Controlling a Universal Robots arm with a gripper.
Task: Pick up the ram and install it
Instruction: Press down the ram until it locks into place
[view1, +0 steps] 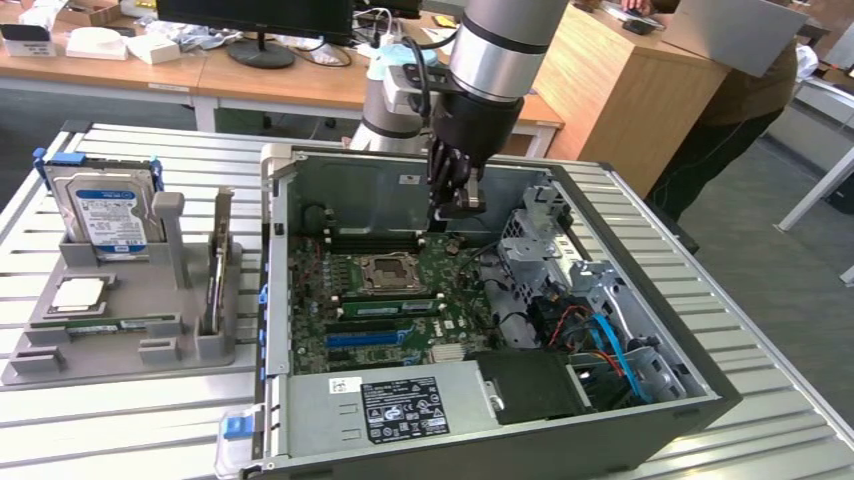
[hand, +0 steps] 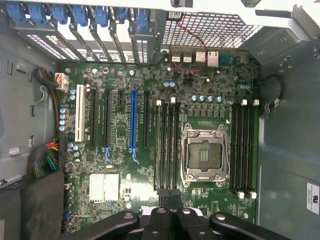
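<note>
Currently the gripper (view1: 455, 200) hangs inside the open computer case (view1: 607, 215), above the motherboard (hand: 125, 165) near the empty processor socket (hand: 204, 155), its fingers (hand: 170, 200) pressed together with nothing visibly between them. The ram (view1: 107, 322) appears to lie flat in the grey holder (view1: 174, 345) on the worktop (view1: 120, 420), well apart from the arm, at the exterior view's left. A risk, as I judge it: dropping lower with shut fingers could strike the memory slots (hand: 167, 145) or socket pins
</note>
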